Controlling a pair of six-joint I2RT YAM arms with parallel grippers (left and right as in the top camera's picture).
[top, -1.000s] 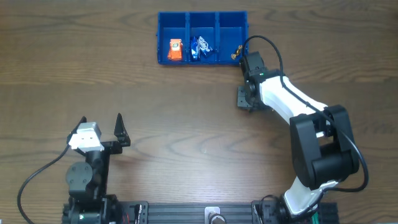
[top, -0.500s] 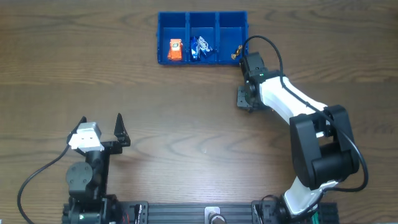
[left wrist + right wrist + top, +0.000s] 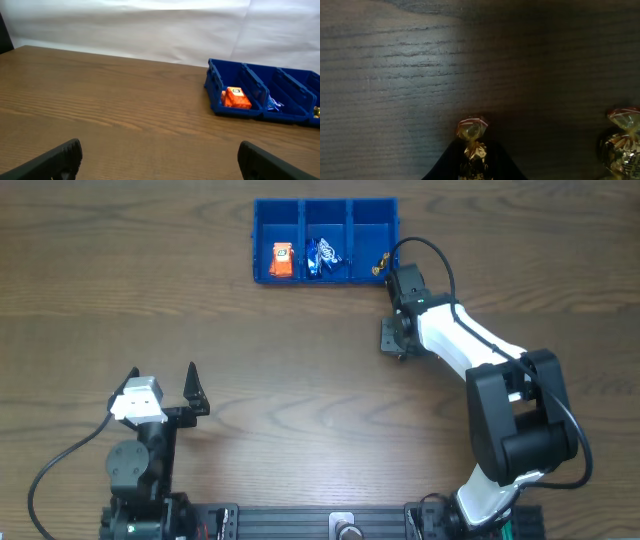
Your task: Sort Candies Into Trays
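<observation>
Left tool [image 3: 163, 370]: parked by its base, fingers spread wide, nothing in them.
Counter [image 3: 300, 380]: brown wood grain, matte.
Right tool [image 3: 392, 340]: low at the counter, near the tray's right end, fingers pinched onto a gold-wrapped candy [image 3: 471, 131].
Candy: small, probably light with a firm centre. The foil is crinkled and slick, with twisted ends. Best held across the body, since a twist would likely slip or tear.
Second gold candy [image 3: 621, 137]: lying on the counter near the first.
Blue tray [image 3: 257, 240]: rigid plastic, three compartments. Orange candy [image 3: 282, 260] in the left one, blue-wrapped candy [image 3: 323, 256] in the middle.
</observation>
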